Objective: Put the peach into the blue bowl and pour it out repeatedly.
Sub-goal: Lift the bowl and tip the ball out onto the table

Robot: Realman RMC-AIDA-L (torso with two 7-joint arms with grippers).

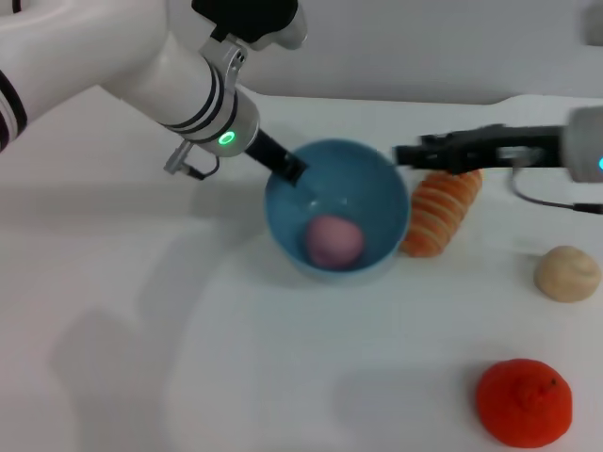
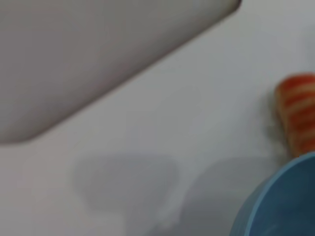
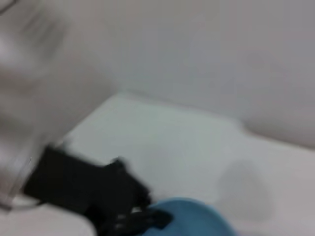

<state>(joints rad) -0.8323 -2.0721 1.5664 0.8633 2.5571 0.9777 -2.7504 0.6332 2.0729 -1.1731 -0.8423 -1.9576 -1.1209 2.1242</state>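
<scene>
The peach (image 1: 333,240) lies inside the blue bowl (image 1: 377,193), low against its near wall at frame centre. Smooth and rounded, it looks light and free to roll on the glossy inside, so the bowl's stiff rim is probably the better hold. The left gripper (image 1: 290,167) is clamped on the rim's upper-left edge, the peach just below it. The right gripper (image 1: 407,153) reaches in beside the rim's right edge above a striped orange toy (image 1: 441,212); I cannot tell its state.
</scene>
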